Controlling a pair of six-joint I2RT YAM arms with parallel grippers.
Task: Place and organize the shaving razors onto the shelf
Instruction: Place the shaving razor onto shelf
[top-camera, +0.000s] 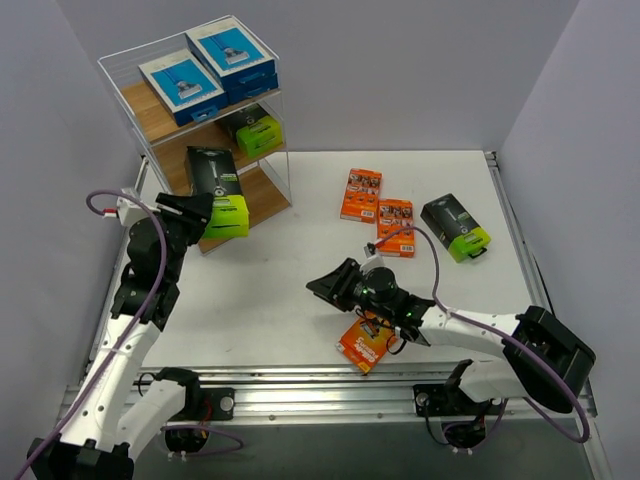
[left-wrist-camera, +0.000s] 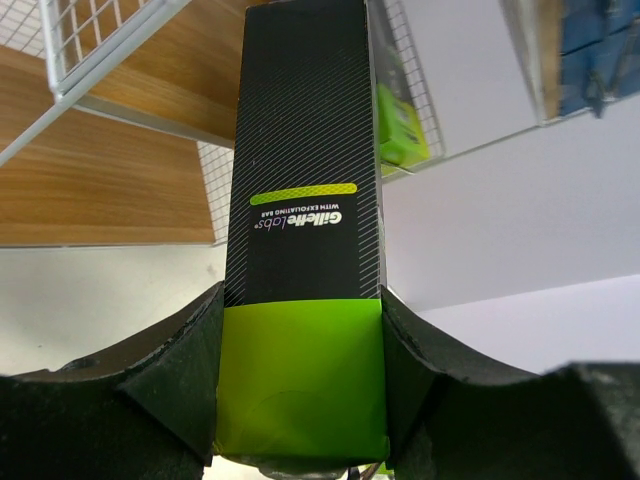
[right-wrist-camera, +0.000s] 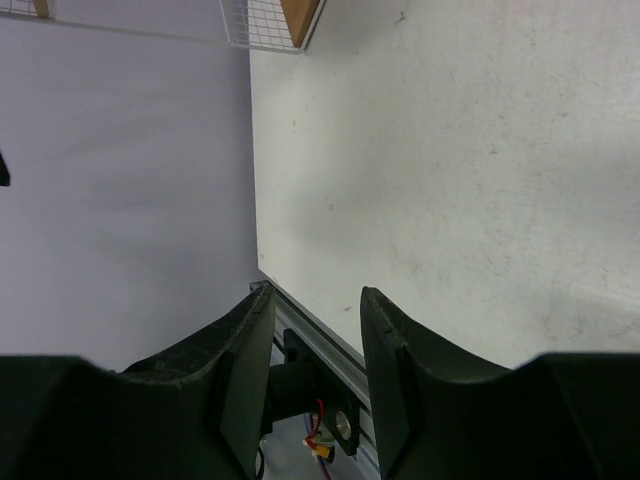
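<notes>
My left gripper (top-camera: 216, 212) (left-wrist-camera: 300, 305) is shut on the lime-green end of a black razor pack (top-camera: 214, 178) (left-wrist-camera: 303, 170), held in the air in front of the shelf (top-camera: 160, 112) (left-wrist-camera: 95, 180). Three blue-and-white packs (top-camera: 207, 68) lie on the top board, and a black-and-green pack (top-camera: 256, 130) (left-wrist-camera: 400, 125) lies on the middle board. My right gripper (top-camera: 323, 285) (right-wrist-camera: 316, 300) is open and empty, low over the table's middle. An orange pack (top-camera: 364, 346) lies under the right arm. Two orange packs (top-camera: 361, 194) (top-camera: 395, 226) and a black-and-green pack (top-camera: 456, 227) lie at the far right.
Grey walls close in the table on the left, back and right. A metal rail (top-camera: 330, 380) (right-wrist-camera: 330, 360) runs along the near edge. The shelf's lower corner (right-wrist-camera: 298, 18) shows at the top of the right wrist view.
</notes>
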